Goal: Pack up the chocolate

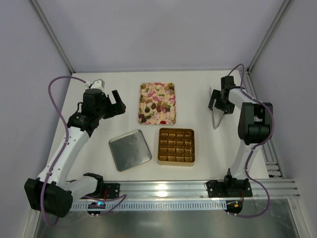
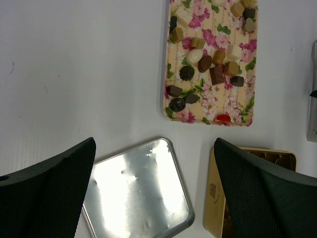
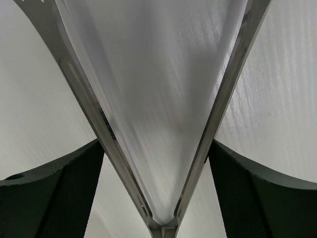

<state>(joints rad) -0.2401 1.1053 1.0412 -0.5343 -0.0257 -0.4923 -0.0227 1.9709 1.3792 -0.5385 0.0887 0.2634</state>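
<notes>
Tongs first: packing not yet begun, all the chocolate [image 2: 205,62] on the floral tray [image 2: 233,106].

From where I stand, the right hand [image 1: 217,105] is down over the metal tongs [image 3: 84,94] on the counter [image 1: 198,89]. Its fingers [image 3: 54,193] sit just outside the two steel arms, but I cannot tell whether they are pinching yet. The left hand [image 1: 118,103] hovers wide apart and empty, left of the tray. The gold box [image 1: 159,146] sits just in front of the tray with its silver lid [image 1: 130,149] off beside it, and I can make out no sweets in its cells. I'd judge the next move is to get a firm squeeze on the tongs, lift them level, and carry them across to the tray to nip one sweet.
</notes>
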